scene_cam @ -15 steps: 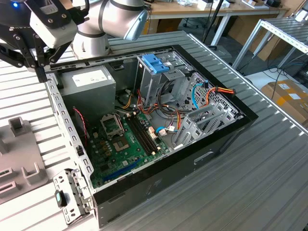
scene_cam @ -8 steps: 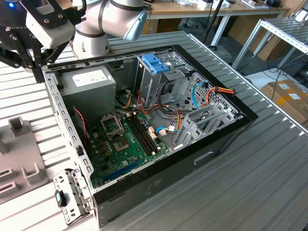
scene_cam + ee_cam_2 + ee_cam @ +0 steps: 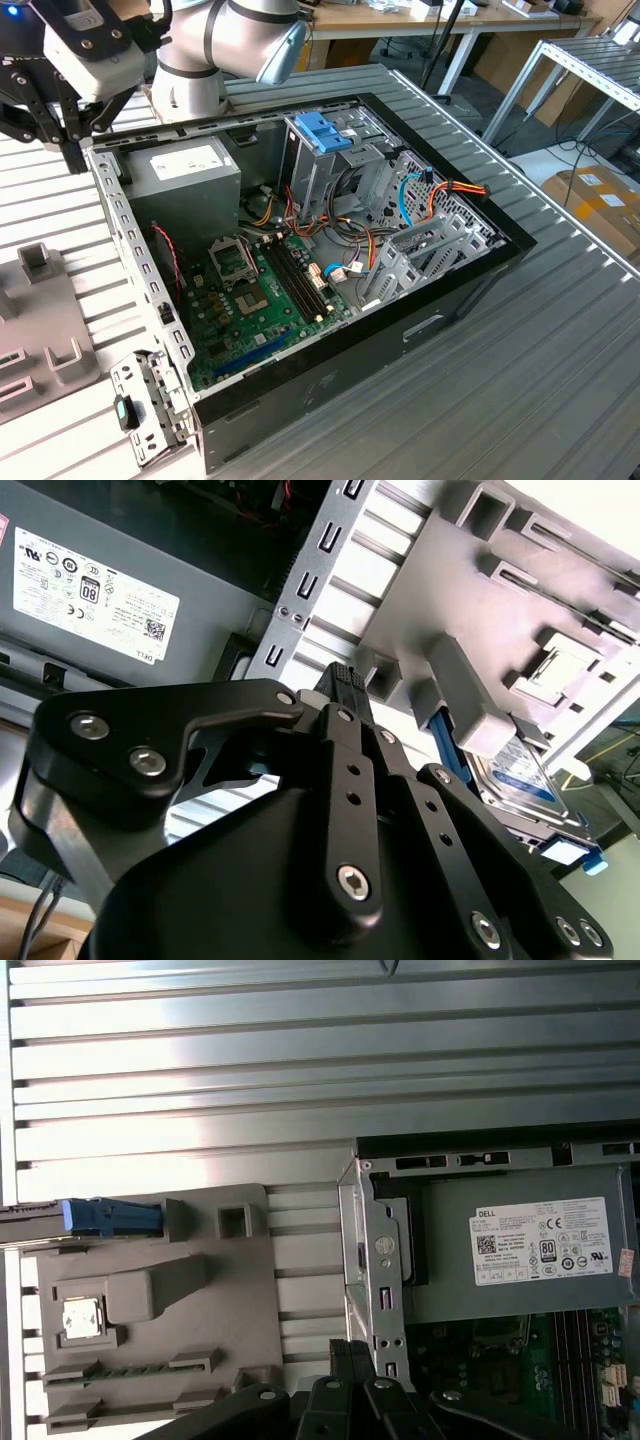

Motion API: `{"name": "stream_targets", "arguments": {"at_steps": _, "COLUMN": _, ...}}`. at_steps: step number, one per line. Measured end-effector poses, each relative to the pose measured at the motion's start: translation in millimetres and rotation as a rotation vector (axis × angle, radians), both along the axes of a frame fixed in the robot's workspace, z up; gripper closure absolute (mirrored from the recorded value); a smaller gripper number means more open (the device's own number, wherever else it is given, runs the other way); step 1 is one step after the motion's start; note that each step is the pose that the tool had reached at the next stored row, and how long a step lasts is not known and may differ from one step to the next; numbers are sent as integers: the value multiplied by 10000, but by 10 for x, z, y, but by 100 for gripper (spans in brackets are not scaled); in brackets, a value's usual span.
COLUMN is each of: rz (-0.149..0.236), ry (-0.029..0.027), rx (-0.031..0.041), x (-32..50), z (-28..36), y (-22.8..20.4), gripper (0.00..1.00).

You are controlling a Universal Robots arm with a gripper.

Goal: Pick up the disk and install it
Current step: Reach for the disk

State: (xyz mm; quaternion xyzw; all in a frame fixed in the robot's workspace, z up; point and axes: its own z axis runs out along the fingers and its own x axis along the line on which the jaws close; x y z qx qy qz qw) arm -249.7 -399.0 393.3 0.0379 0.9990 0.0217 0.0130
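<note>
Item 1: gripper [image 3: 343, 676]. Your jaws are closed together with nothing between them, near the corner of the open computer case [image 3: 330, 375], beside the power supply [image 3: 450, 1295].

Item 2: the disk [image 3: 515, 772]. It stands on edge, blue-railed, in the grey fixture tray [image 3: 200, 1305]. It is outside the case and apart from your gripper.

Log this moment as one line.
end effector: shut, empty | location: above computer case edge near power supply | disk: on edge in grey fixture, not gripped
</note>
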Motion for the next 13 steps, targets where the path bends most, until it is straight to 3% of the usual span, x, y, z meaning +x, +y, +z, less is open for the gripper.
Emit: {"name": "stream_targets", "arguments": {"at_steps": 13, "rz": 0, "ry": 0, "rx": 0, "x": -83, "z": 0, "y": 0, "gripper": 89}}
